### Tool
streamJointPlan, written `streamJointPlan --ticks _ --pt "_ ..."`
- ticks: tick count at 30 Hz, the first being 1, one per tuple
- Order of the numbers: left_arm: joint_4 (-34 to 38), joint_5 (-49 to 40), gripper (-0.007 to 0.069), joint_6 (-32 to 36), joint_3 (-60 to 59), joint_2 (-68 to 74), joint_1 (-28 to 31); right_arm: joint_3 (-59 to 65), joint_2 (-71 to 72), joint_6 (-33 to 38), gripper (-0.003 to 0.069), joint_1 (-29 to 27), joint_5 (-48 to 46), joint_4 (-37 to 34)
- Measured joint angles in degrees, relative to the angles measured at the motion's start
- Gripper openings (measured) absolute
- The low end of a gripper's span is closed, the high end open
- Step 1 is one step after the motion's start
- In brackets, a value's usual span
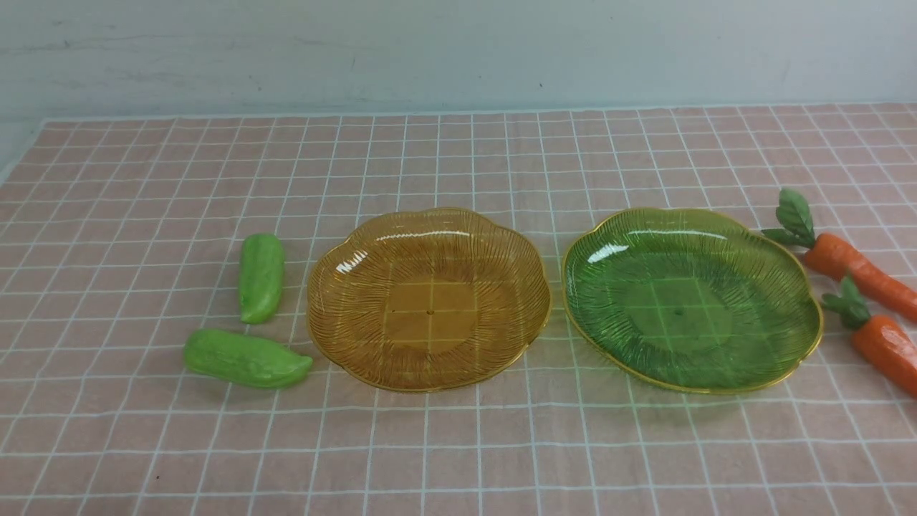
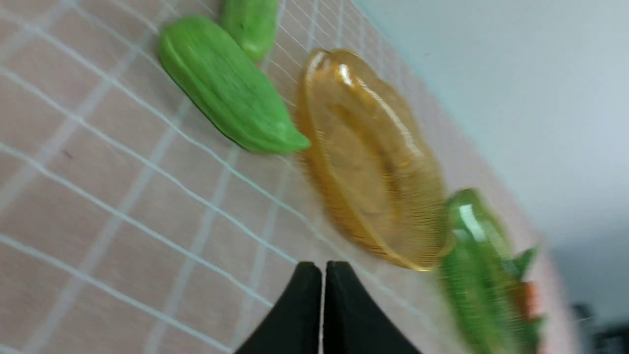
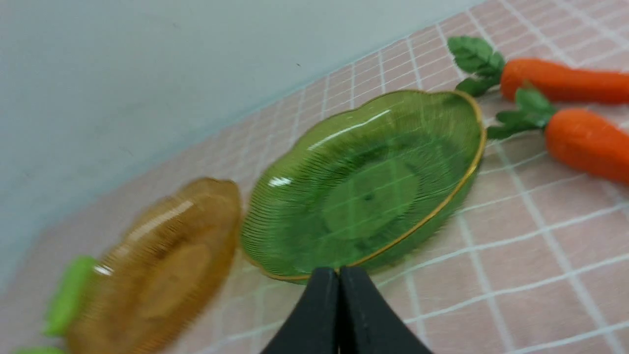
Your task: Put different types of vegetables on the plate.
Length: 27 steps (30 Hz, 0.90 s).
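my left claw [image 2: 324,265] and right claw [image 3: 338,270] are pressed together, gripping nothing; cucumbers [image 1: 247,358] and carrots [image 1: 888,351] likely flank the plates [image 1: 430,371] for sorting.

We have 2 plates side by side on the checked tablecloth [image 1: 458,451]: amber plate [image 1: 430,312] at L, green plate [image 1: 679,312] at R, rims near each other. L of amber plate: upper green veg. [image 1: 261,276], lengthwise; lower green veg. [image 1: 247,358], crosswise, tip by rim. R of green plate: rear carrot [image 1: 863,272] and front carrot [image 1: 887,351], both angled, leaves twd. plate. Pale wall [image 1: 458,54] behind.
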State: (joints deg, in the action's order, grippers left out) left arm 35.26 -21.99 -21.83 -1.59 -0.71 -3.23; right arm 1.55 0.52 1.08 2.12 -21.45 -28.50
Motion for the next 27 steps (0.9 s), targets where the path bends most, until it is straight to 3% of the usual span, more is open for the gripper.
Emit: streamJointPlan --ticks 2,7,15,22,24,27 --pt "5.9 0.1 -0.0003 -1.8 0.0 0.0 0.0 0.0 0.0 -2.6 -0.0017 0.0 0.2 -6.4" --pt "10.8 0.4 -0.0003 -2.6 0.0 0.0 0.0 0.0 0.0 -4.5 -0.0017 0.0 1.0 -17.7" --pt "16.5 3.3 -0.0003 -0.9 0.2 0.0 0.0 -0.1 0.0 -3.4 -0.0017 0.0 4.9 -21.7" --pt "18.3 -2.4 -0.0004 13.2 10.8 2.3 -0.9 -9.6 -1.3 2.3 -0.0014 0.0 2.5 -15.7" --pt "15.8 -8.3 -0.0003 16.5 15.6 7.9 -0.9 -16.6 -8.7 1.7 -0.0012 0.0 -3.2 -8.3" --pt "7.8 -20.5 -0.0003 18.3 21.7 20.4 -0.9 -23.7 -22.0 -6.2 -0.0011 0.0 -14.5 3.5"
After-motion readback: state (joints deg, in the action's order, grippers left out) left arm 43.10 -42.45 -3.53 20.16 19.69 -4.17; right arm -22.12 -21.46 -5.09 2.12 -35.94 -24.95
